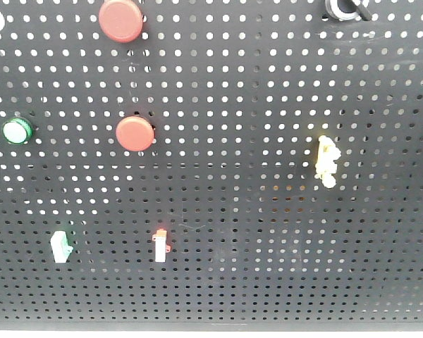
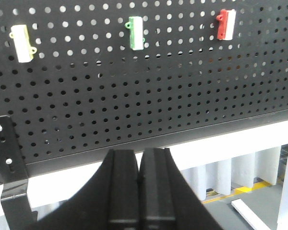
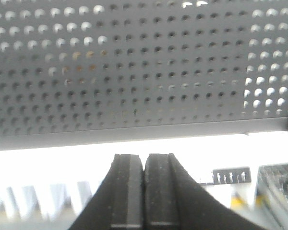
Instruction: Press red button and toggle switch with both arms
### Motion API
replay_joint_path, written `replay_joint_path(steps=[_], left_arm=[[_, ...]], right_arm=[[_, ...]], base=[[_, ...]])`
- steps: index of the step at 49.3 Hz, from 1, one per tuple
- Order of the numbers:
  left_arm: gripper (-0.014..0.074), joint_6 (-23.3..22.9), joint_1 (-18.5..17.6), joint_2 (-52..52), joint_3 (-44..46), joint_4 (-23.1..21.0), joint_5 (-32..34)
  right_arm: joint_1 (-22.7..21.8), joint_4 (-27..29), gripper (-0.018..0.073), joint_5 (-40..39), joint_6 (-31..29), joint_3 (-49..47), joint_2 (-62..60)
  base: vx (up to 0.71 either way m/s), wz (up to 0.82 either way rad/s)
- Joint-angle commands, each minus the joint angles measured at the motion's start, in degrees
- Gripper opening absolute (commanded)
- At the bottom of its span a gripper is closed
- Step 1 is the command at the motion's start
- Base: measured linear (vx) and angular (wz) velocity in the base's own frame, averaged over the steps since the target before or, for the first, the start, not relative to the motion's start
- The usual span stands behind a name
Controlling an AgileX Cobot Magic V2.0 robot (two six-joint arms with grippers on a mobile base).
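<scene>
Two grippers wait below the black pegboard point(image 1: 268, 84), each with its fingers pressed together and holding nothing: the left gripper point(image 2: 139, 165) sits under the board's lower edge, and the right gripper point(image 3: 144, 165) likewise faces bare perforated panel. Neither touches any control, so the task appears to be at its approach stage, with nothing yet pressed. The next move likely calls for raising one arm toward a red button and bringing the other to the toggle switch point(image 1: 161, 246), closed fingertips serving as a poking point. In the front view, two red buttons show: an upper red button point(image 1: 121, 20) at the top edge and a lower red button point(image 1: 135, 133) directly beneath it, well above the toggle switch, which sits low on the board with its tip glowing orange-red. One green round button point(image 1: 17, 131) lies left of the lower red one. One green-tipped switch point(image 1: 60, 246) stands left of the toggle switch, and the left wrist view adds one yellow-tipped switch point(image 2: 22, 43). One knobbly yellow piece point(image 1: 326, 161) hangs at the right.
</scene>
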State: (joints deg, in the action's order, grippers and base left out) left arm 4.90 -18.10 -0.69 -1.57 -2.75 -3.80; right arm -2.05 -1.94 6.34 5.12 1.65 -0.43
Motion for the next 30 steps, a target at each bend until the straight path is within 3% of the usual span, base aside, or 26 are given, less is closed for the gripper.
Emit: replay_joint_path(steps=[1, 30], left_arm=[[0.0002, -0.5, 0.1, -0.3, -1.9, 0.0, 4.5], [0.0002, -0.5, 0.1, -0.3, -1.9, 0.0, 4.4]], right_arm=[[-0.3, -0.9, -0.0003, -7.5, 0.5, 0.8, -0.8], [-0.3, -0.9, -0.0003, -7.2, 0.0, 0.8, -1.1]], base=[[0.0, 0.0], [0.0, 0.0]])
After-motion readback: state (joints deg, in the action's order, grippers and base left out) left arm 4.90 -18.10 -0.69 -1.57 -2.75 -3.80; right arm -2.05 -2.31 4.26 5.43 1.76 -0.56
